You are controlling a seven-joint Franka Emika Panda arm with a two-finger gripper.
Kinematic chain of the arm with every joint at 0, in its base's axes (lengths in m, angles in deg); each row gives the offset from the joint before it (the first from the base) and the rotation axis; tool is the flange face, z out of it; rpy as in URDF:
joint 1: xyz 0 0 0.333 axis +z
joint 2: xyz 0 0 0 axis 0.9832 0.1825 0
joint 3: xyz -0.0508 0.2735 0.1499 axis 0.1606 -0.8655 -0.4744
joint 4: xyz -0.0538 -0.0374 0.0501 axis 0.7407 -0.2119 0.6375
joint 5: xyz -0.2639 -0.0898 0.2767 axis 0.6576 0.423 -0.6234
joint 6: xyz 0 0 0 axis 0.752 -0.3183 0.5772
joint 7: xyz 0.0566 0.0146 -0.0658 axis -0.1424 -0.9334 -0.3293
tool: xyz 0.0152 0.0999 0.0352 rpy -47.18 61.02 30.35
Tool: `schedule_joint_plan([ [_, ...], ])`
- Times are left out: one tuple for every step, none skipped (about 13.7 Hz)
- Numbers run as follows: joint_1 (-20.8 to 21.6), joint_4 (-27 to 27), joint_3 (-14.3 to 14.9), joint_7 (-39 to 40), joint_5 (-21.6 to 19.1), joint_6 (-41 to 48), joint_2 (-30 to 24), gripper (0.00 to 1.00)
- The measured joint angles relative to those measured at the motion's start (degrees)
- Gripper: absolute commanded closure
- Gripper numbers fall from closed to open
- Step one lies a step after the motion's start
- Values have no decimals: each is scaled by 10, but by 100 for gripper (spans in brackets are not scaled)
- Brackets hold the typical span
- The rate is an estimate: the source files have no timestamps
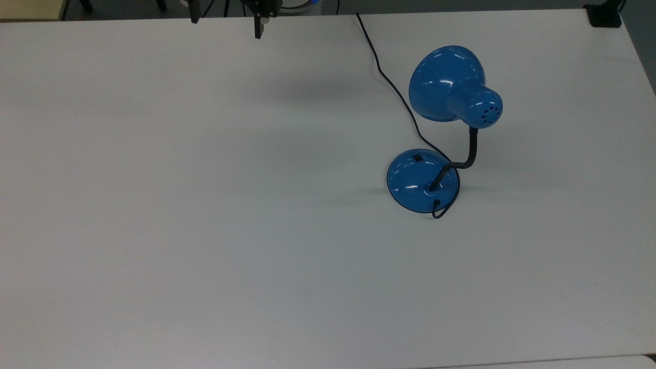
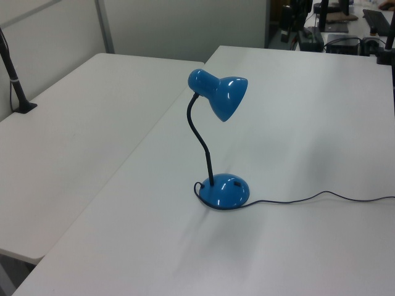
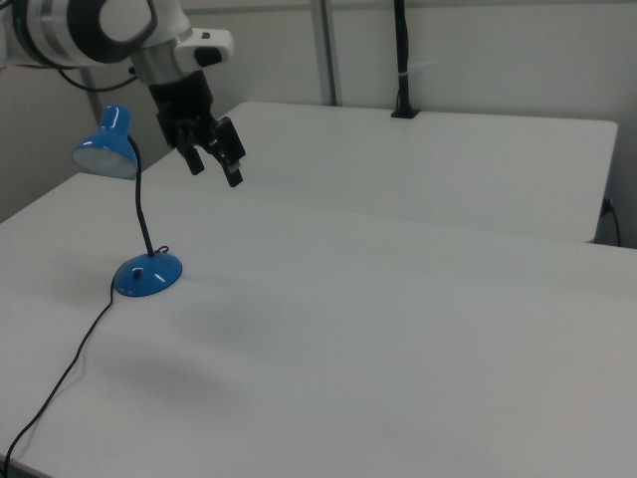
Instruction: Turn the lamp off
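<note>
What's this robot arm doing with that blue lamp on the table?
At this moment it isn't touching it. The blue lamp stands alone on the white table, its cord trailing off toward the far edge. The robot's hand hangs in the air, open and holding nothing, well away from the lamp's base, where a small black switch sits. No glow shows on the table under the shade.

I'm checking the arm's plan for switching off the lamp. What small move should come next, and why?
Probably keep the gripper back, clear of the lamp, and come to rest, as the lamp already looks off. The gripper hangs high and well away from the lamp, fingers apart, holding nothing.
</note>
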State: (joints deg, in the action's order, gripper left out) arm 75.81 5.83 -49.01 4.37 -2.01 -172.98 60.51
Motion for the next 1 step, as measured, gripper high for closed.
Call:
schedule_joint_plan([
  [0,-4,3,2,0,0,6,0],
])
